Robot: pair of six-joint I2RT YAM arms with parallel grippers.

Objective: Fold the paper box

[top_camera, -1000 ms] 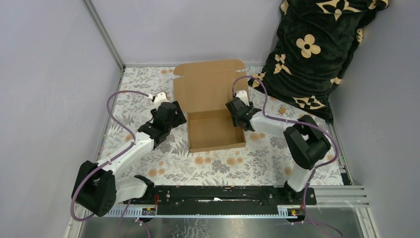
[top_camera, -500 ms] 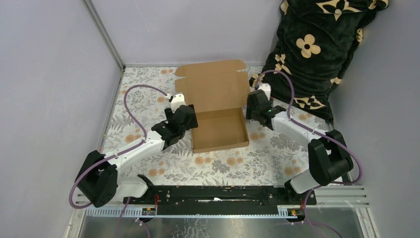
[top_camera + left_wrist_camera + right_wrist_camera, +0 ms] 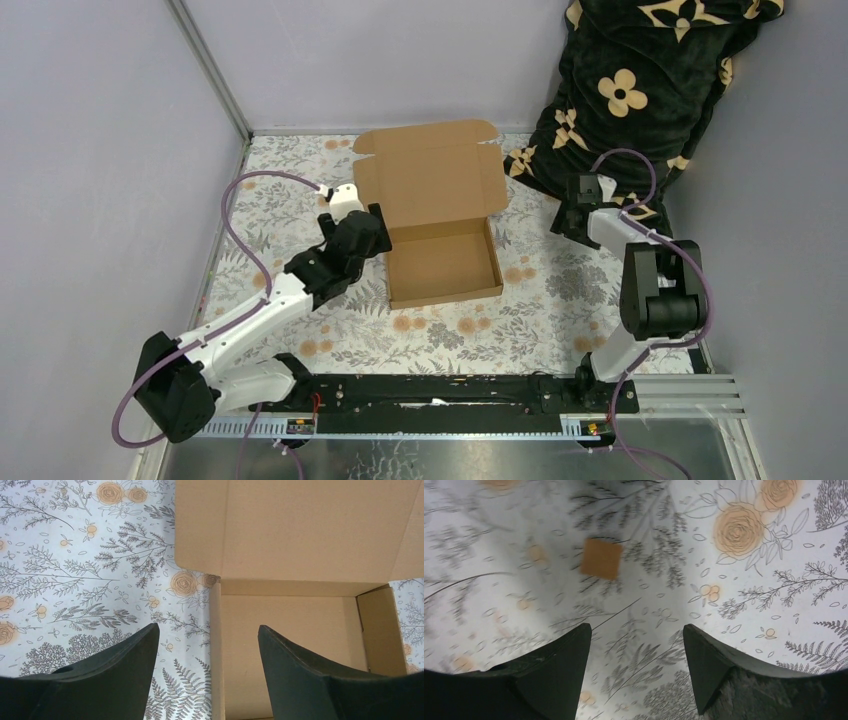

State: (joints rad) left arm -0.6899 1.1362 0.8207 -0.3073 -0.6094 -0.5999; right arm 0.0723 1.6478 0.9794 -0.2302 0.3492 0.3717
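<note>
Cardboard sits mid-table: you have the paper box [image 3: 443, 262] on the floral tablecloth [image 3: 290, 200], its shallow tray formed with the walls up and its lid panel [image 3: 430, 180] standing open at the far side. Your left gripper [image 3: 372, 226] hovers at the tray's left wall, near the back corner. The left wrist view shows its fingers [image 3: 125, 660] spread wide with that wall running between them, nothing pinched. Your right gripper [image 3: 566, 214] is well apart from the box, over cloth beside the black flowered blanket [image 3: 640, 100]. Its fingers [image 3: 554, 665] are also apart, holding nothing. Beneath it a small brown square [image 3: 600, 558] lies on the cloth, blurred.
</note>
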